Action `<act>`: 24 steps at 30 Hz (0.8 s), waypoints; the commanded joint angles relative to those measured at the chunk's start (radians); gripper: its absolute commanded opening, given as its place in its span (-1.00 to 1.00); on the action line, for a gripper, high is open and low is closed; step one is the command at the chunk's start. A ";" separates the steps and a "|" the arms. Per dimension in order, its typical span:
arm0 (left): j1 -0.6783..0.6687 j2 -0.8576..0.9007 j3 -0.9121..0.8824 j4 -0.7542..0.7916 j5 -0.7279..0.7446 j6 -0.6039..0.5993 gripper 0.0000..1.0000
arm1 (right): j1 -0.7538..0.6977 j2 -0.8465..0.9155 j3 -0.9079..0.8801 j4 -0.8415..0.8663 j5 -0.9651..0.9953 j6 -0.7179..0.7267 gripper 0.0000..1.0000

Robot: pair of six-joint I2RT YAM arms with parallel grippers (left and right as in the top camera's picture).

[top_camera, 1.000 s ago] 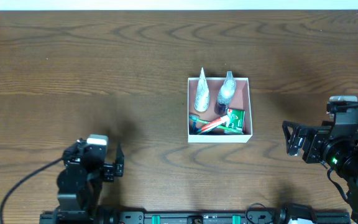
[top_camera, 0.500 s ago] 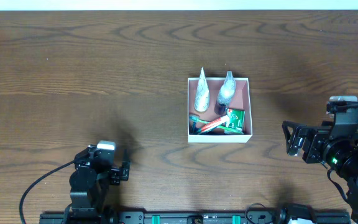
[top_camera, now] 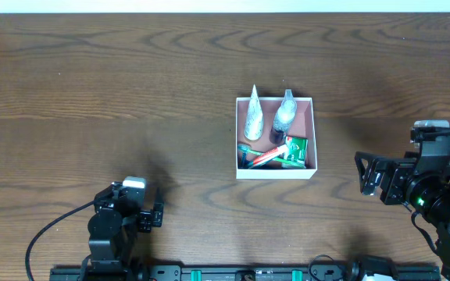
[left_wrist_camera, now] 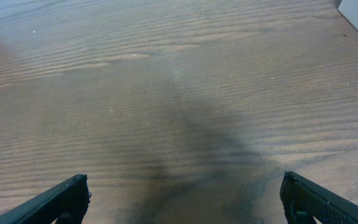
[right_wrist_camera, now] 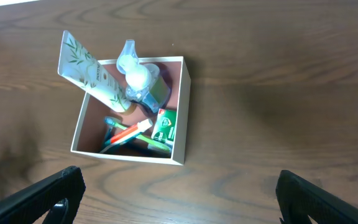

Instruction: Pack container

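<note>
Overhead, you can see the container (top_camera: 276, 174) well to the left of the right hand (top_camera: 363, 176), and well apart from the left hand (top_camera: 153, 215) too. Both hands are spread wide and hold nothing; in the left wrist view only bare surface (left_wrist_camera: 179, 74) lies between the fingers.

From the right wrist, the container (right_wrist_camera: 126, 155) sits ahead of the hand (right_wrist_camera: 179, 180) and a little to its left. It holds a leaf-print tube (right_wrist_camera: 89, 71), a clear bottle (right_wrist_camera: 135, 74), a green packet (right_wrist_camera: 165, 126) and toothbrushes (right_wrist_camera: 126, 134). No loose item shows anywhere on the surface, so packing looks finished, or very nearly. Your next move probably calls for nothing more than keeping both hands clear.

If you do reach in, mind the tube and the bottle. They lean up over the rim on the side farthest from the right hand and would tip out at a nudge. Nothing stands between either hand and the container.
</note>
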 commanded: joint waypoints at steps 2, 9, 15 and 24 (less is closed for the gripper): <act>0.006 -0.002 -0.009 0.001 0.013 -0.006 0.96 | 0.003 -0.002 0.005 -0.002 -0.011 -0.011 0.98; 0.006 -0.002 -0.009 0.001 0.013 -0.006 0.96 | 0.003 -0.014 -0.006 -0.005 -0.010 -0.011 0.99; 0.006 -0.002 -0.009 0.001 0.013 -0.006 0.96 | 0.003 -0.144 -0.200 -0.002 -0.010 -0.012 0.99; 0.006 -0.002 -0.009 0.001 0.013 -0.006 0.96 | 0.003 -0.426 -0.643 0.533 -0.145 -0.208 0.98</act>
